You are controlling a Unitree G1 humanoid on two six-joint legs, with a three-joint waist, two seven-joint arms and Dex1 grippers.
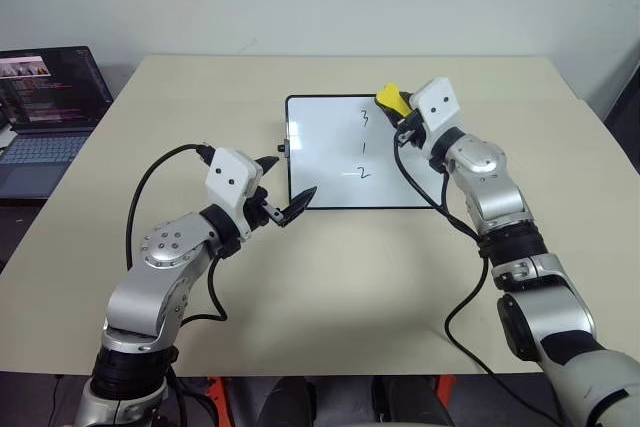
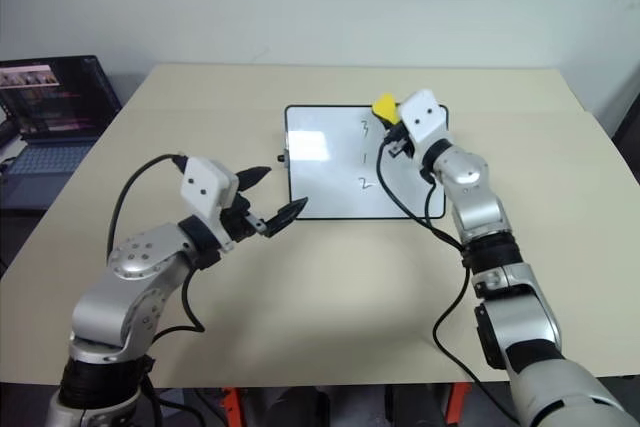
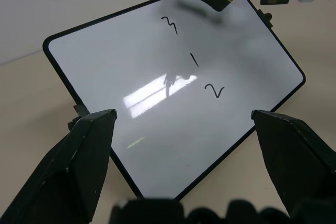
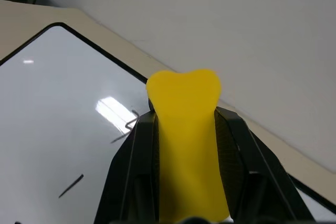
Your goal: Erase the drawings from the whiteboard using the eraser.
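The whiteboard (image 1: pixel 330 152) stands propped up at a backward tilt near the middle of the beige worktop (image 1: pixel 400 277), its thin black frame unbroken and a small black knob showing on its left edge. The drawings (image 1: pixel 364 144) sit in a column down the middle of the whiteboard: a "3" nearest the far edge, a "1" below it, and a "2" with a short dash to its left nearest the near edge; all three digits are intact. The right gripper (image 1: pixel 396 107) hovers over the whiteboard's far right corner, just beside the "3", with its fingers pressed onto the eraser (image 4: pixel 186 140), pinching the yellow block between them so that its rounded end sticks out past the fingertips. From the head views it cannot be told whether the eraser touches the whiteboard's surface; the left wrist view shows it above the far edge of the whiteboard with a soft shadow under it. The left gripper (image 1: pixel 285 192) is at the whiteboard's near left corner, its two black fingers (image 3: pixel 79 156) spread wide and holding nothing, one fingertip over the near edge of the frame and the other beside the left edge. An open laptop (image 1: pixel 45 112) stands off the worktop, well to the left of the whiteboard.
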